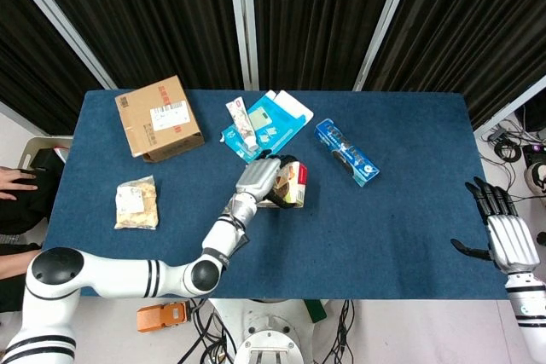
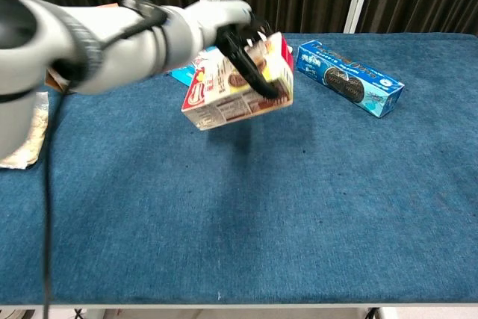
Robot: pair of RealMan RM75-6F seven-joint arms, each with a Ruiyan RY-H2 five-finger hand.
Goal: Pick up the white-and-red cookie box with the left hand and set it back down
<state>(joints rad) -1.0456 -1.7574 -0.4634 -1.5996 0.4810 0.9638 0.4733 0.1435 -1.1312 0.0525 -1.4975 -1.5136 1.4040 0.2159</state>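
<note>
My left hand (image 2: 235,31) (image 1: 258,178) grips the white-and-red cookie box (image 2: 237,86) (image 1: 291,185) and holds it tilted in the air above the blue table (image 2: 299,207). Black fingers (image 2: 254,72) wrap over the box's upper face in the chest view. In the head view the box sticks out to the right of the hand, near the table's middle. My right hand (image 1: 505,232) hangs open, fingers spread, beyond the table's right edge, far from the box.
A long blue cookie box (image 2: 349,78) (image 1: 346,152) lies to the right of the lifted box. Teal-and-white packages (image 1: 269,122) lie behind it, a cardboard box (image 1: 159,117) at the back left, and a clear snack bag (image 1: 136,203) at the left.
</note>
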